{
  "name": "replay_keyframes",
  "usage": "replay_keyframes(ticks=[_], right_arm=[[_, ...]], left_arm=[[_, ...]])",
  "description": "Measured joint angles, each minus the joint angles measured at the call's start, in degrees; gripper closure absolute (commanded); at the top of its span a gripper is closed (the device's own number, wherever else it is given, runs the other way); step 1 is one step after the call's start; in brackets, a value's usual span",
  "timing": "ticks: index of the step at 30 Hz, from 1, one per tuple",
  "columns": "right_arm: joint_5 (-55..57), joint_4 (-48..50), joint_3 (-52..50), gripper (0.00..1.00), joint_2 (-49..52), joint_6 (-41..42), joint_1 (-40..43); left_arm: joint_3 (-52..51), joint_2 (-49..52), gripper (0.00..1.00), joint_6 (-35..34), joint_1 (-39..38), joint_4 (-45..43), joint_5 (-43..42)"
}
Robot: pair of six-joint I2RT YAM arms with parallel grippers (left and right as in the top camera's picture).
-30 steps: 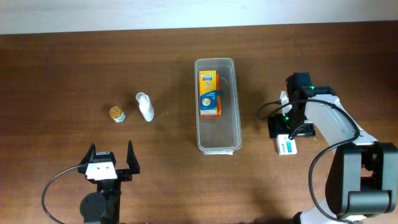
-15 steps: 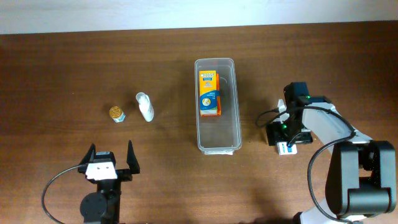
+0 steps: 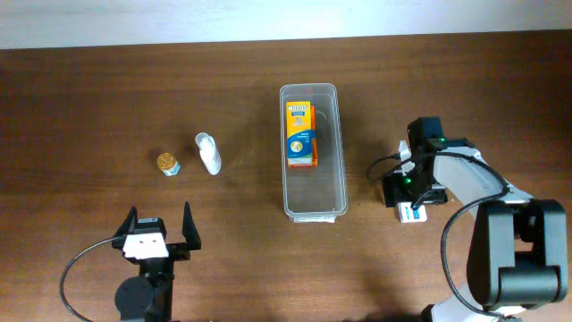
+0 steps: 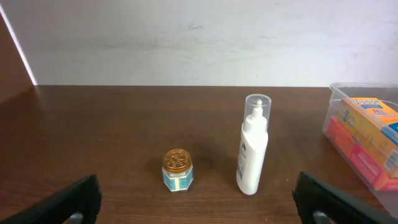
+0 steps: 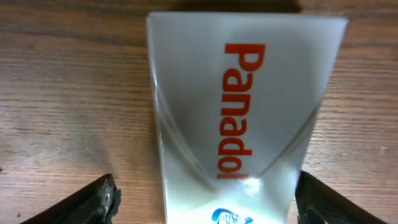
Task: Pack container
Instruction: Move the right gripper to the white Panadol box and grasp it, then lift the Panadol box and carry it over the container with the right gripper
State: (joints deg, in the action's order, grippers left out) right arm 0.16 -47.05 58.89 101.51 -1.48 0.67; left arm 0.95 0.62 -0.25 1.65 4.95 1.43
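Observation:
The clear container (image 3: 332, 192) lies lengthwise in the middle of the table, with an orange box (image 3: 302, 134) in its far half. A white Panadol box (image 3: 412, 214) lies on the table to its right. My right gripper (image 3: 410, 199) stands over this box, open. In the right wrist view the Panadol box (image 5: 249, 112) fills the space between the fingers (image 5: 93, 202); the left finger stands clear of it and the right one is close to its edge. My left gripper (image 3: 157, 234) is open near the front left, with nothing in it.
A white squeeze bottle (image 3: 208, 153) and a small gold-lidded jar (image 3: 168, 164) sit left of the container. In the left wrist view the jar (image 4: 177, 171) and the bottle (image 4: 254, 146) stand ahead of the open left gripper (image 4: 199, 208), and the container's rim (image 4: 357, 87) is at far right.
My right gripper has moved toward the table's front and come down over the Panadol box, its jaws narrowing a little. The left arm has not moved.

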Motion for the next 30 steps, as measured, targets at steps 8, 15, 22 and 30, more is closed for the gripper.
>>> replay_keyframes(ticks=[8, 15, 22, 30], right_arm=[[-0.15, 0.74, 0.0, 0.35, 0.98, 0.04, 0.0], [-0.15, 0.85, 0.0, 0.41, 1.01, 0.24, 0.0], [-0.15, 0.85, 0.0, 0.5, 1.01, 1.18, 0.0], [-0.17, 0.85, 0.02, 0.56, 1.01, 1.49, 0.0]], left_arm=[[0.0, 0.0, 0.01, 0.0, 0.0, 0.0, 0.0], [0.0, 0.0, 0.01, 0.0, 0.0, 0.0, -0.02], [0.0, 0.0, 0.01, 0.0, 0.0, 0.0, 0.0], [0.0, 0.0, 0.01, 0.0, 0.0, 0.0, -0.02]])
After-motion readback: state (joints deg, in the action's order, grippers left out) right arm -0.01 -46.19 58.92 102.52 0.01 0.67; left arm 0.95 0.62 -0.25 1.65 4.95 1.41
